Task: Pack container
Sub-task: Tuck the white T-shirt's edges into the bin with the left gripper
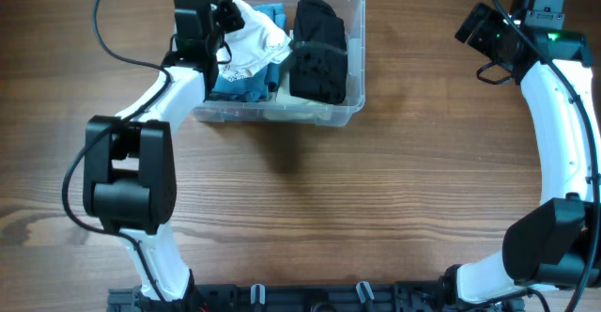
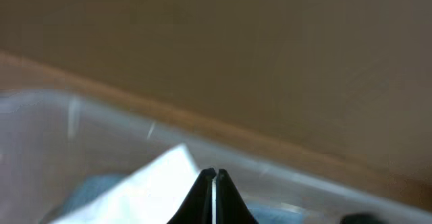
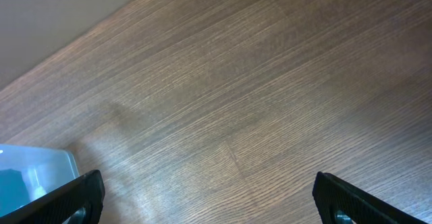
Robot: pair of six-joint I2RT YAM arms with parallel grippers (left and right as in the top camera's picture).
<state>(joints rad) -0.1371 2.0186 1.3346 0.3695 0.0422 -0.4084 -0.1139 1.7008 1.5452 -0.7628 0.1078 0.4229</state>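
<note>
Container (image 1: 310, 115) on table (image 1: 394, 209), near far edge, left of centre. Inside: white cloth (image 1: 255, 38), blue cloth (image 1: 239, 85), black garment (image 1: 317, 54). Left gripper (image 2: 214, 178) over container's left part, fingers pressed together, tips at white cloth; whether pinching it, cannot tell. Right gripper (image 3: 209, 197) spread wide, empty, above table well right of container.

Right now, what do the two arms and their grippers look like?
Both the left arm and right arm have white links with black joint housings and loose black cables. A green light glows near the right wrist. The left gripper and right gripper have black fingers.
</note>
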